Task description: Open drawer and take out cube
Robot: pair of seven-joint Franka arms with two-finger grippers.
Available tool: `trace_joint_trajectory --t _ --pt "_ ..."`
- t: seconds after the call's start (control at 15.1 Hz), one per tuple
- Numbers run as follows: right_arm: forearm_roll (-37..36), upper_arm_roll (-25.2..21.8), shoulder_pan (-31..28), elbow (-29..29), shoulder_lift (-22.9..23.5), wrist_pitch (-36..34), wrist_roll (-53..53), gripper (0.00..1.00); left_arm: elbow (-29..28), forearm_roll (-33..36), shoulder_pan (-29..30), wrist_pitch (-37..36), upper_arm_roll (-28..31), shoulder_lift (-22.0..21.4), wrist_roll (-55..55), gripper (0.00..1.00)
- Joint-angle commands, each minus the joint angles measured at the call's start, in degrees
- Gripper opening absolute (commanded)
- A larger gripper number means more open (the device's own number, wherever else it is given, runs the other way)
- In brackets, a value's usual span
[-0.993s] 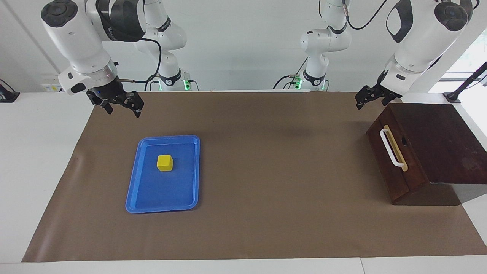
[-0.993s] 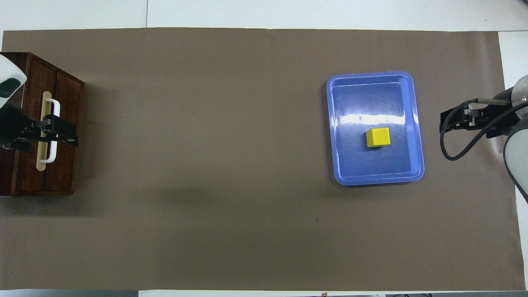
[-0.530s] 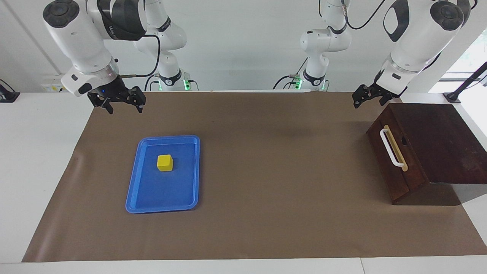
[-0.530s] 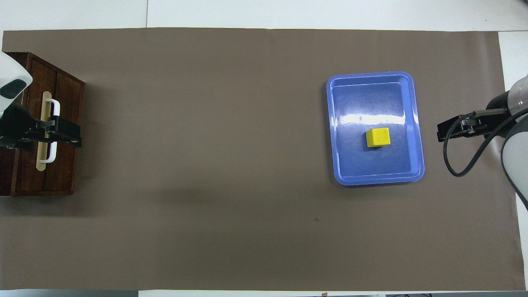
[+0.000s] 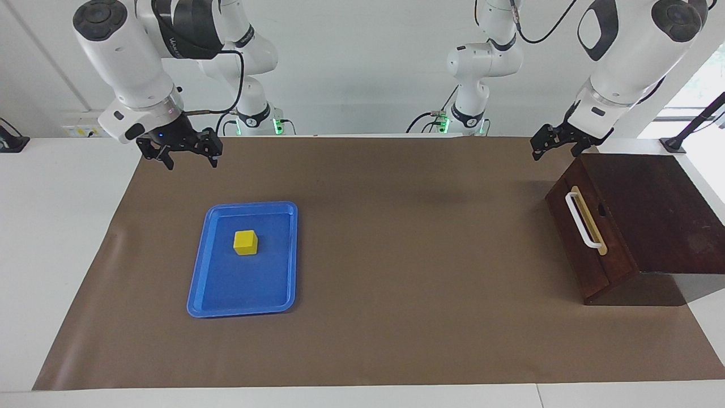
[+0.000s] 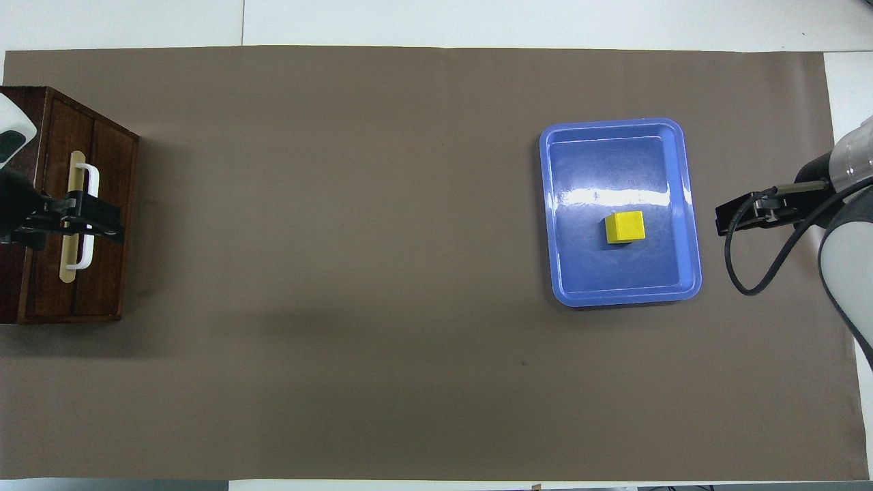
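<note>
The drawer (image 5: 589, 238) is shut in its dark wooden box at the left arm's end of the table, white bar handle (image 5: 582, 221) facing the table's middle. The yellow cube (image 5: 245, 242) lies in the flat blue tray (image 5: 198, 283), also seen as cube (image 6: 625, 227) in tray (image 6: 617, 296). My left gripper (image 5: 554, 150) hangs open in the air over the drawer's handle (image 6: 87, 174), not touching it; from above it is the left gripper (image 6: 95, 224). My right gripper (image 5: 190, 157) is open and empty, raised over the brown mat beside the tray; right gripper (image 6: 733, 217).
A brown mat (image 5: 396, 255) covers most of the white table. The wooden box's top (image 5: 651, 209) is flat. A cable (image 6: 750, 266) loops from the right arm beside the tray.
My right gripper has turned and drifted toward the tray. The left gripper has only wavered slightly above the drawer handle. Cube, tray and drawer have not moved.
</note>
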Motion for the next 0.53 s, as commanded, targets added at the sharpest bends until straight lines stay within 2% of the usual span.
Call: trace_joint_trajectory --t 0.0,0.46 --pt "0.4 0.1 -0.3 -0.1 -0.7 -1.3 -0.6 1.0 1.5 -0.7 0.4 -1.0 0.1 0.5 0.8 1.0" --pt "0.3 0.2 -0.2 0.0 -0.7 -1.2 -0.6 1.0 1.4 -0.3 0.5 -0.9 0.1 -0.3 0.5 1.0"
